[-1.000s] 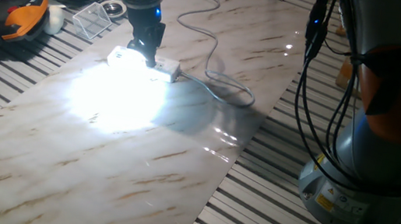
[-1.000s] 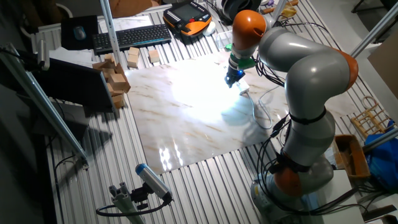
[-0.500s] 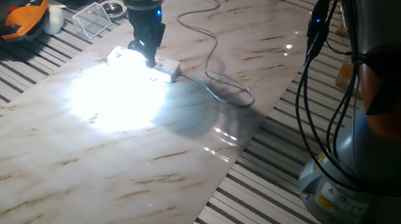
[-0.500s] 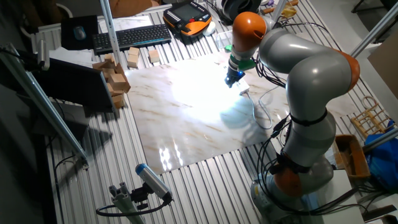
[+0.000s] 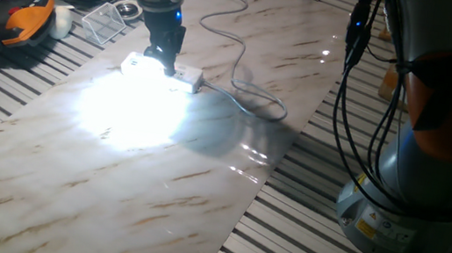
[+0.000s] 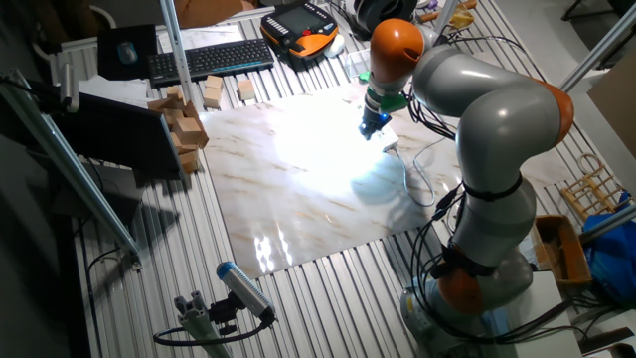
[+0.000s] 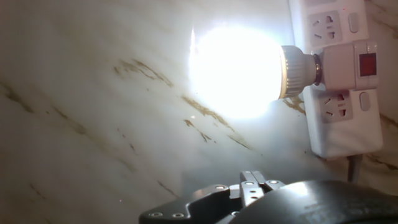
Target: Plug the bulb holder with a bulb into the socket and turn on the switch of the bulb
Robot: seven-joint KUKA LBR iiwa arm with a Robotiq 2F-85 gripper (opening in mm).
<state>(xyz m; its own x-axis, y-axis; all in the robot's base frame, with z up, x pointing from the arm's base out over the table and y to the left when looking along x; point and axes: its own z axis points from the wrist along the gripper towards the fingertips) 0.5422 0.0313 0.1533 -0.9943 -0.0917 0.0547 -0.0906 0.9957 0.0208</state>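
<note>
The bulb (image 7: 233,71) is lit and glows bright white. It is fixed to the white bulb holder (image 7: 348,65), whose red button (image 7: 368,65) faces the hand camera. The holder is plugged into the socket (image 7: 339,124), a white power strip lying on the marble board. In one fixed view the glare spreads over the board beside the strip (image 5: 187,76). My gripper (image 5: 165,58) hangs just above the holder, its dark fingers close together and holding nothing. The other fixed view shows the gripper (image 6: 373,127) over the strip (image 6: 390,139).
The strip's white cable (image 5: 248,94) loops over the board to the right. An orange object (image 5: 29,15), a whitish ball (image 5: 62,22) and a clear plastic box (image 5: 105,21) lie off the board's far left. A keyboard (image 6: 211,58) and wooden blocks (image 6: 179,124) sit beyond.
</note>
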